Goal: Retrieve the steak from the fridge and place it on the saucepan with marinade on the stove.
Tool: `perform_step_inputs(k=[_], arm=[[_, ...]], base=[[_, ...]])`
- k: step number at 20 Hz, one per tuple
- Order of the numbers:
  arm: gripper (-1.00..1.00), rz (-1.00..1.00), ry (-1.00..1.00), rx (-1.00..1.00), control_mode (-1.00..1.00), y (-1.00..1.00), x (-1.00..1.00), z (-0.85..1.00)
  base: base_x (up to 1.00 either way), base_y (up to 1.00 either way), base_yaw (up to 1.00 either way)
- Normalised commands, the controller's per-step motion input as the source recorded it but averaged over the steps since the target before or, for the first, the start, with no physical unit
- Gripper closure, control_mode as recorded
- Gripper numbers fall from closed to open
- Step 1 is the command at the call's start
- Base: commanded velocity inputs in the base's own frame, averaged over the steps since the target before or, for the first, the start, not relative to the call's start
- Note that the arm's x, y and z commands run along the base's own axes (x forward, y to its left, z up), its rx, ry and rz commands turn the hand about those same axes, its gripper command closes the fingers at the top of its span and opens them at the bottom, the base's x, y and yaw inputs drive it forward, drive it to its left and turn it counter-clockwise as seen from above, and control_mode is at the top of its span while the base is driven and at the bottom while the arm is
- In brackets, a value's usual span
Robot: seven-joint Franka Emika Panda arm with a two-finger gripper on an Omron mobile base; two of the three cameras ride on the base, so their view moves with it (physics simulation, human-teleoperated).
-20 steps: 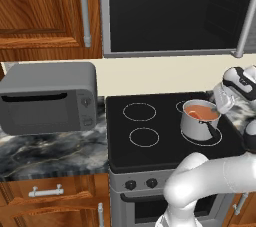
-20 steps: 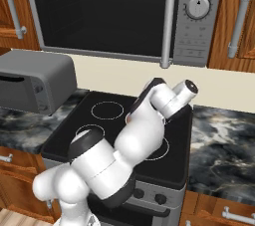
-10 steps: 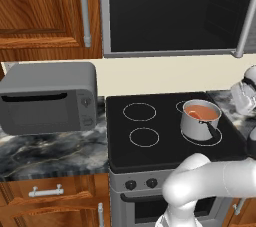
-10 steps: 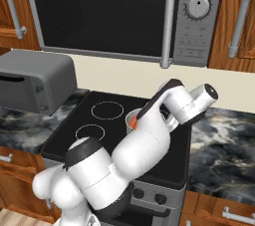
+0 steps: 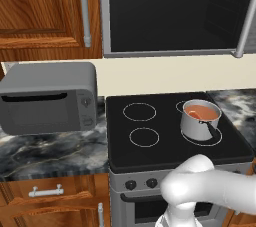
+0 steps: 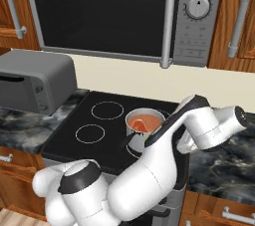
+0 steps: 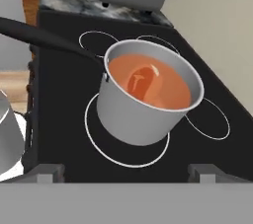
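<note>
I was working in a home kitchen, rendered. A stove (image 5: 170, 136) with a black glass top and white ring burners sat under a built-in microwave (image 6: 119, 13). Wooden cabinets (image 5: 42, 13) hung at 10 o'clock from the stove, with drawers (image 5: 47, 196) below a dark marbled counter (image 5: 50, 153). A grey toaster oven (image 5: 47, 98) stood on it at 9 o'clock. A saucepan (image 5: 200, 120) rested on a burner.

You have a grey toaster oven (image 5: 48, 97) on the dark marbled tabletop (image 5: 50, 153), door shut. Above hangs a silver microwave (image 6: 124, 16) with a dark window and round dial (image 6: 198, 7). Wooden cabinets (image 5: 40, 13) with bar handles flank it; drawers (image 5: 47, 193) sit below.
</note>
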Motion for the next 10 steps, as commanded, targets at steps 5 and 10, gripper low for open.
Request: perform_step_inputs(k=[5, 10], arm=[[-1.00, 0.00, -0.11, 0.05, -1.00, -0.43, -0.60, 0.12], [-1.00, 0.00, -0.12, 0.07, -1.00, -0.40, -0.57, 0.15]], base=[[0.00, 0.00, 0.00], [0.00, 0.00, 0.00]])
